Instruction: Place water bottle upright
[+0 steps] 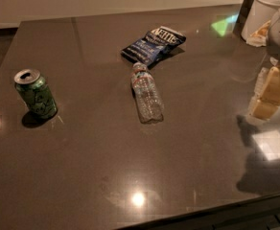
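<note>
1. In the camera view, the gripper [273, 92] is hanging at the right edge of the picture, above the dark table [82, 176]. I cannot tell whether it is open or closed, and I see nothing in it.
2. The water bottle [146, 92] is lying on its side near the middle of the table, well apart from the gripper, toward the left of the picture. Its white cap is pointing away, toward the blue chip bag [153, 43], which is lying just beyond it.
3. By my judgement the step in hand is the approach, because the bottle is not yet being touched.
4. To do it well, the gripper should be coming across the ribbed body, near the cap end, so the bottle can be tilted up onto its base. The thin plastic is probably yielding and slippery, so a gentle squeeze is better.
5. The bag is sitting close to the cap, so the gripper should be taking care not to push it.
6. The bottle is looking clear; whether any water is inside, I cannot tell.
7. The green can [35, 95] is standing upright, farthest from the gripper, with its top opened; its content is not showing.
8. A white lidded container [262, 8] is standing behind the gripper; its content is hidden.
</note>
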`<state>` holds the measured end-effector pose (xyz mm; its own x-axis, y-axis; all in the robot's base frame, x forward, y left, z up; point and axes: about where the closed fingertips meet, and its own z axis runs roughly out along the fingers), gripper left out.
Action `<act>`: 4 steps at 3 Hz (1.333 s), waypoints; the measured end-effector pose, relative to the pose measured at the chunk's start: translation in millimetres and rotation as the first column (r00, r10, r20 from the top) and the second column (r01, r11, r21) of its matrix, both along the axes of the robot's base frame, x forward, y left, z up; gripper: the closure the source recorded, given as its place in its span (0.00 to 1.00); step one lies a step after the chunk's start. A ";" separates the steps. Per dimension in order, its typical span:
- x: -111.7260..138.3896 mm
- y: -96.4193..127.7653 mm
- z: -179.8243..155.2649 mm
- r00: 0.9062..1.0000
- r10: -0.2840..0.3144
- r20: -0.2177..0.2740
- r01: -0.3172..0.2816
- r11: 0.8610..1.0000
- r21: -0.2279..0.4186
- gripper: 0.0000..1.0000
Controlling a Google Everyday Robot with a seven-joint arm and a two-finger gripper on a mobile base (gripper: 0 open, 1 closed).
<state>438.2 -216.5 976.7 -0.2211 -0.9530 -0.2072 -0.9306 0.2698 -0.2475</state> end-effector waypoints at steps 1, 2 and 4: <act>0.0 0.0 0.0 1.000 0.000 0.000 0.000 1.000 0.000 0.00; 7.1 10.9 2.2 1.000 -0.020 0.013 0.020 1.000 -0.007 0.00; 44.6 64.4 -1.8 0.993 -0.120 -0.008 0.120 0.993 -0.006 0.00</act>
<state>482.8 -152.2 974.9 -0.3356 -0.9206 -0.1995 -0.8936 0.3782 -0.2417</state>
